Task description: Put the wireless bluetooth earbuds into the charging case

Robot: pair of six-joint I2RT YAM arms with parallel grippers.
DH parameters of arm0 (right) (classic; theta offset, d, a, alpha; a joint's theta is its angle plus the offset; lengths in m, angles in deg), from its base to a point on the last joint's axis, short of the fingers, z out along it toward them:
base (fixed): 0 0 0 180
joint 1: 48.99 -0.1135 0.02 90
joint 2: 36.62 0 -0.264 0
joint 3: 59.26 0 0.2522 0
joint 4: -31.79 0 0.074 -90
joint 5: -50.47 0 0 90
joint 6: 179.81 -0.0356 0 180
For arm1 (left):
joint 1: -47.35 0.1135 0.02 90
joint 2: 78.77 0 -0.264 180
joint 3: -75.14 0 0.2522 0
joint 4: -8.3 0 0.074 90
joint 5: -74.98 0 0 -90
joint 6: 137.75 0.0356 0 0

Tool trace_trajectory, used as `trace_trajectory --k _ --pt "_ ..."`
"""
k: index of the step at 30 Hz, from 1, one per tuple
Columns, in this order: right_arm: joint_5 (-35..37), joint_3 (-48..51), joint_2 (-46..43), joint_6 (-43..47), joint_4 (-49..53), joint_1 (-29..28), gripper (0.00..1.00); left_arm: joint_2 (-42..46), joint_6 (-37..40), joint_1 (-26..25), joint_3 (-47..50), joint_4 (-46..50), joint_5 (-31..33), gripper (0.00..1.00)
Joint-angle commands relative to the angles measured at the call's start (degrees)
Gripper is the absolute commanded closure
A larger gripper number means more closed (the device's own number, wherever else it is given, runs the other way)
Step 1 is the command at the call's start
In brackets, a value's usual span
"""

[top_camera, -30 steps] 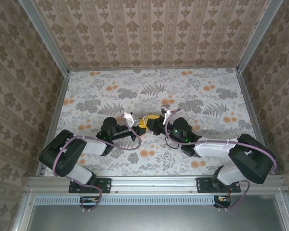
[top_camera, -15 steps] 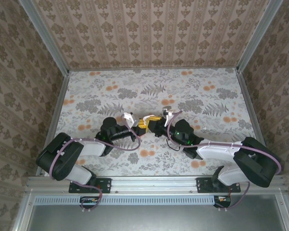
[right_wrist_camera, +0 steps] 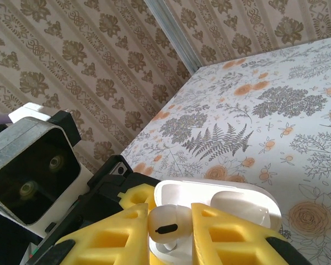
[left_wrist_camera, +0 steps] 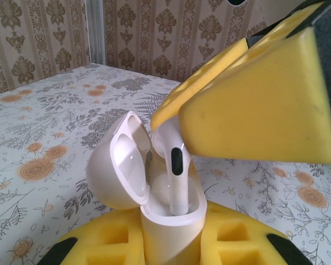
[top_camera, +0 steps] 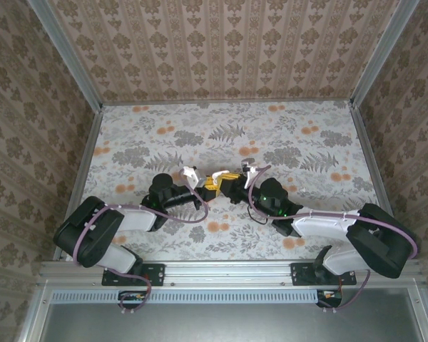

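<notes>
In the left wrist view, the lower part of the charging case (left_wrist_camera: 171, 221) is hidden between the yellow pads (left_wrist_camera: 105, 243) of the left gripper (left_wrist_camera: 171, 248) and cut off by the bottom edge. The head of the earbud (left_wrist_camera: 175, 165) is covered by the right gripper (left_wrist_camera: 168, 120), whose fingers are cut off by the top and right edges. The end of the stem is sunk out of sight in the case. Whether the rounded white shape beside it is a second earbud cannot be told.

In the right wrist view, the case is half hidden behind the yellow fingers. From above, case and earbud are too small to be made out over the middle of the tabletop (top_camera: 307, 135).
</notes>
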Motion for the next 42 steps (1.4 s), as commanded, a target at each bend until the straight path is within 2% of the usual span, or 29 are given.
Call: trace_trajectory --k 1,16,32,42 --pt "-1.31 2.31 -0.25 0.6 0.6 -0.49 0.78 2.07 -1.57 -0.25 -1.1 -7.01 -0.67 0.88" --pt "-0.89 2.17 0.55 -1.5 -0.37 -1.02 0.78 2.69 -1.12 -0.24 -0.74 -7.05 -0.52 0.88" --pt "-2.35 0.58 1.12 -1.24 3.85 -0.85 0.78 4.14 1.02 -0.42 -0.6 -4.23 -0.66 0.88" --pt "-2.64 0.83 0.32 -0.11 3.42 -0.77 0.78 4.67 7.23 -1.63 0.71 -3.48 -0.04 0.89"
